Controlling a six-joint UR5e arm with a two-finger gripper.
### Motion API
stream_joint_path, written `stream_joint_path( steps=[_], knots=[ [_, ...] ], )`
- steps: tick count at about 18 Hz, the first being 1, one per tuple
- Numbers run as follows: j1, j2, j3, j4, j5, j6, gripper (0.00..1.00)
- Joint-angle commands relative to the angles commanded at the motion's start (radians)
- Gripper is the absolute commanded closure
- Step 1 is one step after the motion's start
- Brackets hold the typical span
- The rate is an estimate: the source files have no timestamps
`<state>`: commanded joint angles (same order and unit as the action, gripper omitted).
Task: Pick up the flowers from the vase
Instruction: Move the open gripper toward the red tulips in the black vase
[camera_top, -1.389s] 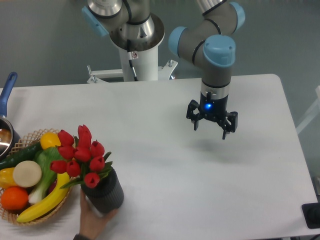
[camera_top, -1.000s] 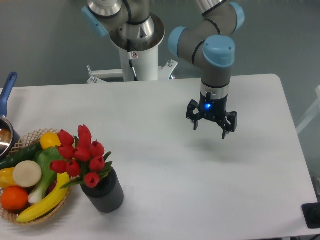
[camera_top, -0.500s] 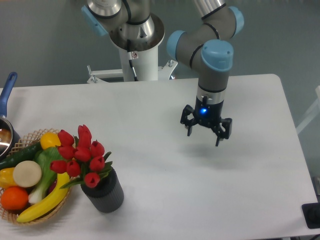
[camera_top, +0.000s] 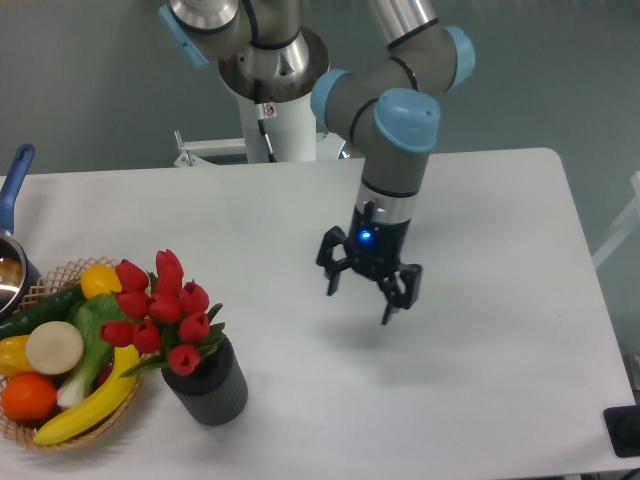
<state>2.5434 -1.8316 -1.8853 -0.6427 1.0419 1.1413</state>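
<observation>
Wicker basket (camera_top: 40, 425) touching vase (camera_top: 212, 386)

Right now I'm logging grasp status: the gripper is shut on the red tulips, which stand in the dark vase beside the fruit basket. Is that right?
Not quite. The gripper is open and empty, hanging above bare table well to the right of the red tulips. The camera view shows this. The rest holds: the tulips stand in the dark vase beside the fruit basket.
</observation>
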Motion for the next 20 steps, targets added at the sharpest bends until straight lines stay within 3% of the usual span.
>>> stream_joint_path(
  steps=[12, 15, 20],
  knots=[
    [-0.058, 0.049, -0.009, 0.000, -0.253, -0.015, 0.00],
    [-0.068, 0.035, -0.003, 0.011, -0.338, -0.014, 0.00],
    [-0.124, -0.052, 0.060, 0.021, -0.341, -0.020, 0.00]
  ],
)
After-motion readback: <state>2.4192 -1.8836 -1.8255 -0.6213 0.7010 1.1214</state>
